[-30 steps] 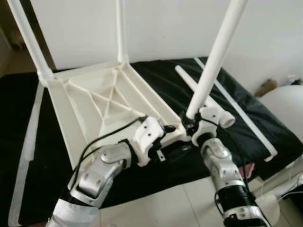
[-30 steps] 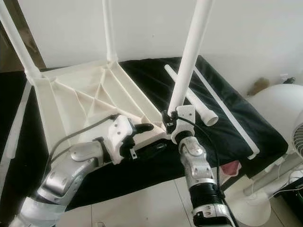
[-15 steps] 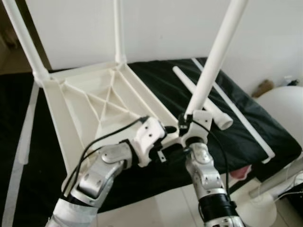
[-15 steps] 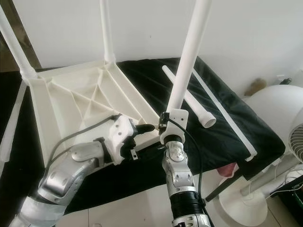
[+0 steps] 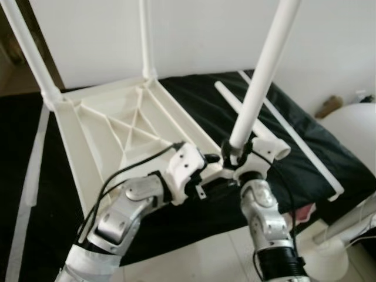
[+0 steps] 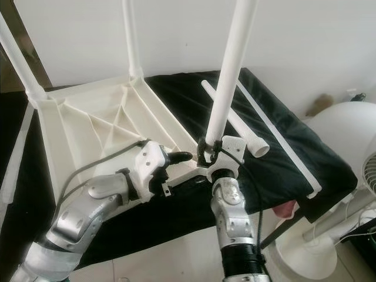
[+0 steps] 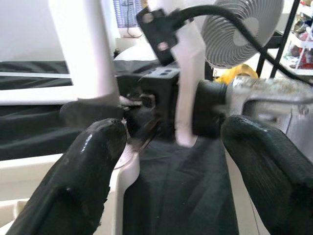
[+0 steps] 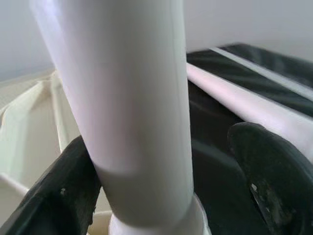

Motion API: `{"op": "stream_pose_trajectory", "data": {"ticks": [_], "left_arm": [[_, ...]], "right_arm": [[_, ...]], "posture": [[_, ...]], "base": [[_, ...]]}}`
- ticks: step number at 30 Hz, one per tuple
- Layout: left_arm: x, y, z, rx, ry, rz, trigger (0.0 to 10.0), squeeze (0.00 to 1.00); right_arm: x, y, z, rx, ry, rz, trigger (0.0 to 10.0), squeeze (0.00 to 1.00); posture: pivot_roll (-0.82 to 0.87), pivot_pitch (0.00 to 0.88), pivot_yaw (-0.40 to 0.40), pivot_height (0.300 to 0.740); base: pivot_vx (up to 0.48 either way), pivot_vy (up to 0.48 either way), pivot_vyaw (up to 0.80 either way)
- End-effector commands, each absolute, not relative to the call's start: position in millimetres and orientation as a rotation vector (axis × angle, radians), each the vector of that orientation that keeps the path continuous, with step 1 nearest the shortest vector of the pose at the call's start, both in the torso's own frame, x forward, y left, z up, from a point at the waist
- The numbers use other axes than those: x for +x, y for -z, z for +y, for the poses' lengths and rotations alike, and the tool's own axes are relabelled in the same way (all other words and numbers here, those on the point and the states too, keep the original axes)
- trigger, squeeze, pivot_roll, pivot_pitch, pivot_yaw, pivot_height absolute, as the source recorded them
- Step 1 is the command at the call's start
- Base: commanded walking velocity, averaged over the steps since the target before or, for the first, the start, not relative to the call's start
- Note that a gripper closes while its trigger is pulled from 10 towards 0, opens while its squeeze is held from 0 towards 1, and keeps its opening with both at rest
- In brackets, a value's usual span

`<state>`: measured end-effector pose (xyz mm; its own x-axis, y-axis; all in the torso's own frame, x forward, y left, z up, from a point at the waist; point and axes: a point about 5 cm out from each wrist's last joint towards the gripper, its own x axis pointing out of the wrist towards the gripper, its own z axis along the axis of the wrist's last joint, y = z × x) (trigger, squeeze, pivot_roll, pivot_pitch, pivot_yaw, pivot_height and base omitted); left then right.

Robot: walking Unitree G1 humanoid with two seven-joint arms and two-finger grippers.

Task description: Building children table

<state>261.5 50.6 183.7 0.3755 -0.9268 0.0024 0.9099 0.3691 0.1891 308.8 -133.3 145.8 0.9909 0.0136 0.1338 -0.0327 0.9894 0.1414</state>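
Right wrist view shows the right gripper [image 8: 161, 196] spread, table leg [image 8: 127, 103] against one finger; the arm has shifted right. Left gripper [image 7: 166, 161] gapes wide.

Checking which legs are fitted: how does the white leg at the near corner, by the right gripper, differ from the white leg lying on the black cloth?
The near-corner leg stands upright in the upturned tabletop; the loose leg lies flat on the black cloth. The right gripper sits at the standing leg's base with a finger on each side; nothing touches the lying one. The lying leg's open end shows; the standing leg's base sits in the corner. Both are white round tubes.
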Motion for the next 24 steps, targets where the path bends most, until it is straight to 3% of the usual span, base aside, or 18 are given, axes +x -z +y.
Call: {"op": "stream_pose_trajectory", "data": {"ticks": [1, 2, 3, 4, 5, 6, 7, 13, 24], "left_arm": [[261.8, -183.3, 52.0, 0.177, 1.204, -0.106, 10.0, 0.0], [262.4, -182.8, 52.1, 0.177, 1.2, -0.102, 10.0, 0.0], [262.5, -182.9, 51.7, 0.174, 1.2, -0.103, 10.0, 0.0], [262.6, -183.2, 51.3, 0.171, 1.202, -0.105, 10.0, 0.0], [262.6, -183.4, 50.3, 0.17, 1.203, -0.109, 10.0, 0.0], [262.6, -183.5, 49.5, 0.169, 1.203, -0.111, 10.0, 0.0], [262.4, -183.4, 48.1, 0.171, 1.204, -0.114, 10.0, 0.0], [262.6, -185.6, 44.8, 0.181, 1.202, -0.139, 10.0, 0.0], [263.2, -187.9, 46.8, 0.187, 1.187, -0.147, 10.0, 0.0]], "right_arm": [[308.7, -146.3, -142.7, 0.151, -0.04, -0.136, 10.0, 0.76], [309.2, -146.9, -145.7, 0.15, -0.048, -0.139, 10.0, 0.76], [310.3, -147.2, -146.8, 0.149, -0.099, -0.133, 10.0, 0.59], [311.0, -147.4, -146.8, 0.149, -0.136, -0.128, 10.0, 0.59], [311.4, -148.4, -146.3, 0.14, -0.186, -0.131, 10.0, 0.11], [311.5, -149.1, -146.0, 0.132, -0.218, -0.135, 10.0, 0.11], [312.6, -148.2, -145.9, 0.116, -0.264, -0.122, 10.0, 0.0], [316.1, -147.7, -146.2, 0.011, -0.436, -0.101, 10.0, 0.0], [327.9, -143.0, -156.4, -0.109, -0.559, -0.048, 10.0, 0.0]], "posture": [[-0.05, 0.034, -0.003, 0.74], [-0.05, 0.034, -0.003, 0.74], [-0.05, 0.033, -0.001, 0.74], [-0.06, 0.034, 0.002, 0.74], [-0.06, 0.033, 0.004, 0.74], [-0.06, 0.033, 0.004, 0.74], [-0.06, 0.033, 0.003, 0.74], [-0.06, 0.036, 0.001, 0.74], [-0.05, 0.038, 0.0, 0.74]], "base": [[0.0, 0.0, 0.0], [0.0, 0.0, 0.0], [0.0, 0.0, 0.0], [0.0, 0.0, 0.0], [0.0, 0.0, 0.0], [0.0, 0.0, 0.0], [0.0, 0.0, 0.0], [0.0, 0.0, 0.0], [0.0, 0.0, 0.0]]}}
